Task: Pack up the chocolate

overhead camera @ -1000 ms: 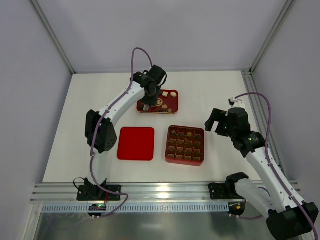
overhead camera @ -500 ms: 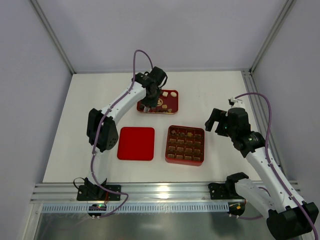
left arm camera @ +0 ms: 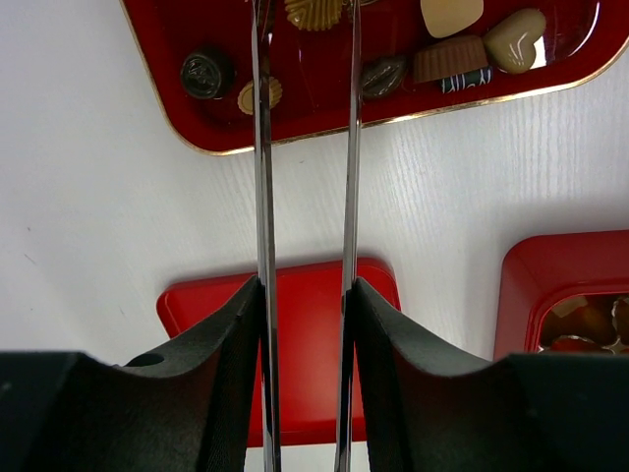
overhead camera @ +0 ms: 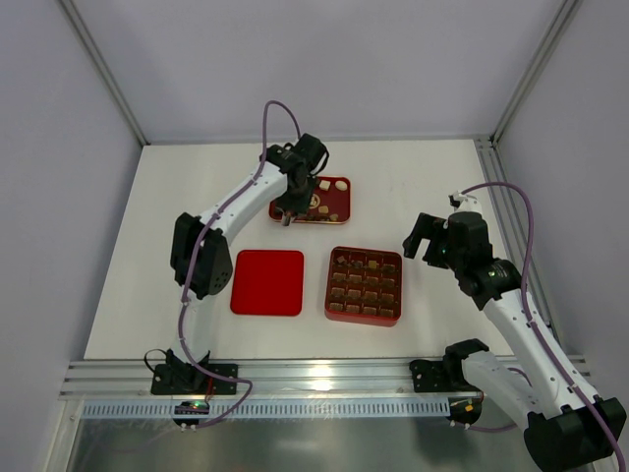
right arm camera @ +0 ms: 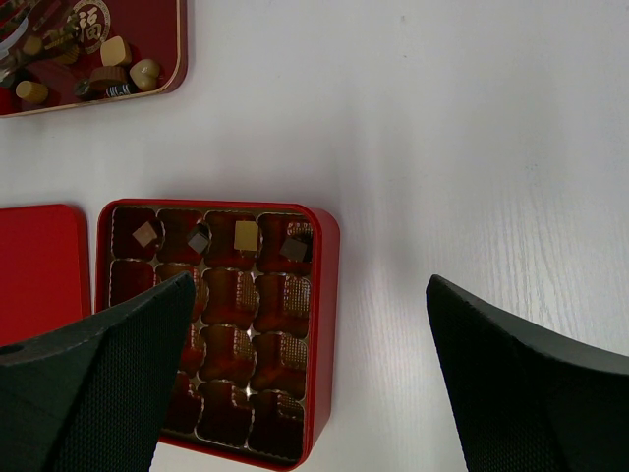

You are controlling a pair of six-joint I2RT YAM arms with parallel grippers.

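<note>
From where I stand, the chocolate [left arm camera: 450, 59] mostly lies loose in the shallow red tray [left arm camera: 167, 39] at the far side of the table [overhead camera: 413, 177]; I can make out a brown cup, a cream oval, a tan heart, a dark round one and a tan scalloped piece [left arm camera: 314, 12]; four small pieces [right arm camera: 246, 236] already sit in the top row of the gridded box [right arm camera: 327, 324], its other cells looking unfilled; the flat lid [overhead camera: 267, 282] lies just beside the box

The left claw [overhead camera: 286, 218] hangs over the near edge of the tray, its two thin blades a narrow gap apart; the tips run off the top of the wrist view, with the scalloped piece showing between them, so I cannot tell whether it is pinched or merely lying beneath; the right claw [overhead camera: 421, 236] hovers beside the box, spread wide and holding nothing

These pieces look light and stiff, but I'd guess smooth and easily marked or cracked; the rounded ones may squirt out of thin blades; better to take each across its flat sides, low and centred, with a gentle squeeze, and to lower it straight into its cell
</note>
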